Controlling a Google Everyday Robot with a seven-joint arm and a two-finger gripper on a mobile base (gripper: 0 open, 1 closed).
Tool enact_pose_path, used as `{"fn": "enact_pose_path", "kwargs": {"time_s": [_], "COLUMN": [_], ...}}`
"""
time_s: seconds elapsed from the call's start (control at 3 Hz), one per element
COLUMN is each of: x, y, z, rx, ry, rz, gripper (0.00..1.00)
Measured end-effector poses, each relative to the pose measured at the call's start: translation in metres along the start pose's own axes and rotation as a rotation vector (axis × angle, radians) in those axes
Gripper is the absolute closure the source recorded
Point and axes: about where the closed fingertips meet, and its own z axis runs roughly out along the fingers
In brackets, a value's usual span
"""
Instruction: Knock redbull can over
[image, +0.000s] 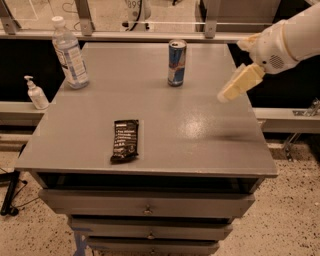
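Note:
The redbull can (176, 63) stands upright near the back middle of the grey table (195, 135); it is blue and silver with a silver top. My gripper (231, 90) hangs on the white arm that comes in from the upper right. It hovers above the table's right side, to the right of the can and a little nearer the front, well apart from it.
A clear water bottle with a white cap (69, 54) stands at the back left corner. A flat black snack-bar wrapper (125, 140) lies at the front left. A small pump bottle (36, 93) sits on a ledge left of the table. Drawers lie below the front edge.

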Motion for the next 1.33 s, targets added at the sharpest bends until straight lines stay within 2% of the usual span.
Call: {"fn": "enact_pose_path", "kwargs": {"time_s": [0.33, 0.67, 1.0, 1.33], "x": [-0.020, -0.048, -0.084, -0.116], "y": [-0.032, -0.046, -0.039, -0.023], "z": [0.048, 0.089, 0.118, 0.126], "rx": [-0.017, -0.065, -0.137, -0.225], "ry": [-0.154, -0.287, -0.407, -0.480], "rz": [0.049, 0.094, 0.112, 0.119], "gripper": [0.00, 0.00, 0.00, 0.00]}}
